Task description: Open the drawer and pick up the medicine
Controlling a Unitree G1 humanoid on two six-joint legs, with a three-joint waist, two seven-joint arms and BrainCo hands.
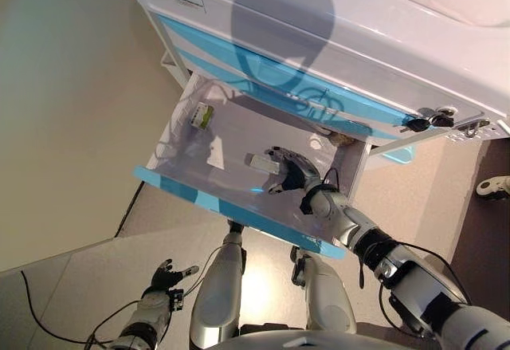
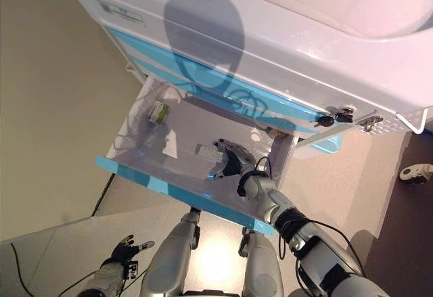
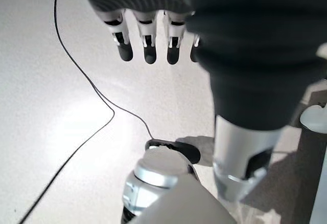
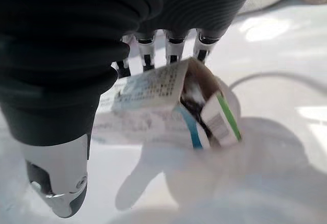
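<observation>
Medicine box (image 4: 153, 89), white with printed text and an open end flap bearing green and blue stripes, lies at the open right hand (image 1: 291, 171) inside the pulled-out drawer (image 1: 231, 206). In the right wrist view the dark-tipped fingers (image 4: 145, 55) curl over the far edge of the box while the thumb (image 4: 56, 175) stands at its near side, the hand still open around the box. From the head views the box (image 1: 261, 163) projects to the left of the hand, over the grey drawer floor at about mid-drawer and toward its right half.

Drawer: white, with a light blue front panel at its near edge, drawn out of a white cabinet (image 1: 335, 31) that carries further blue drawer fronts above. A second small box (image 1: 202, 116), with green marking, lies in the far left corner of the drawer, well apart from the right hand. A white paper slip (image 1: 215, 156) lies on the drawer floor between that box and the one at the right hand. A set of keys (image 1: 430, 119) hangs at the right side of the cabinet front.

Left hand (image 1: 167, 277): low at the near left, over the pale floor (image 1: 64, 127), well apart from the drawer. Its fingers (image 3: 148, 48) are straight and relaxed, holding nothing.
</observation>
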